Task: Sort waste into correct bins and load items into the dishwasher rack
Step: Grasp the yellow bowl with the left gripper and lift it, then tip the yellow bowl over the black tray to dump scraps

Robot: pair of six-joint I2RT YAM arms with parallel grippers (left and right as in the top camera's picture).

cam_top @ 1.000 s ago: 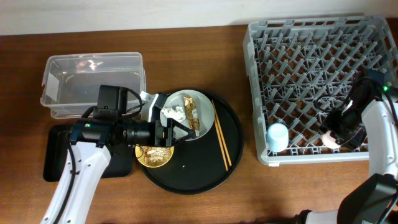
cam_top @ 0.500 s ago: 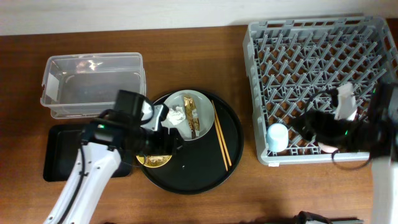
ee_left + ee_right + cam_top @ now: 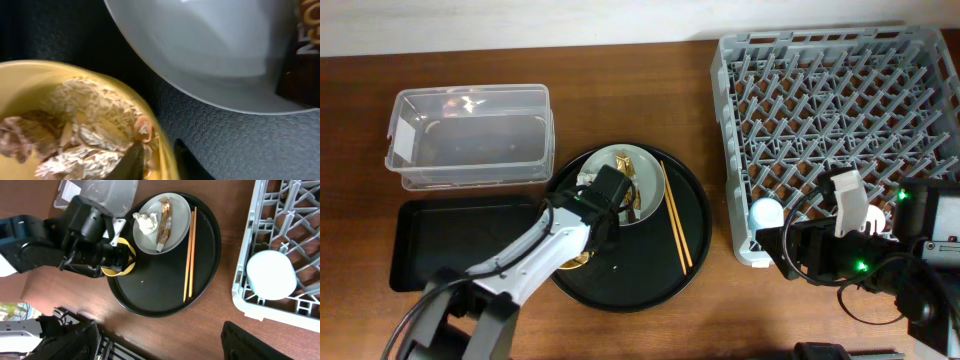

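On the round black tray [image 3: 695, 255], my left gripper [image 3: 155, 150] is shut on the rim of the yellow bowl [image 3: 20, 85], one finger inside among the brownish food scraps [image 3: 75, 120] and one outside. Beside the bowl lies the grey-green plate [image 3: 175, 235] with a crumpled tissue [image 3: 146, 222] and a gold-brown wrapper [image 3: 164, 217]. The chopsticks [image 3: 675, 215] lie right of the plate. My right gripper [image 3: 165, 350] is open and empty high above the front part of the rack [image 3: 840, 100]. A pale blue cup [image 3: 765, 215] stands upside down in the rack's near left corner.
The clear tub [image 3: 470, 135] stands at the back left, with the shallow black rectangular tray [image 3: 440, 250] in front of it; my left arm crosses that tray's right end. The right arm [image 3: 880, 255] hangs over the table's front right.
My left gripper came down onto the yellow bowl and closed on its rim. The right arm pulled up out of the rack, its jaws open.
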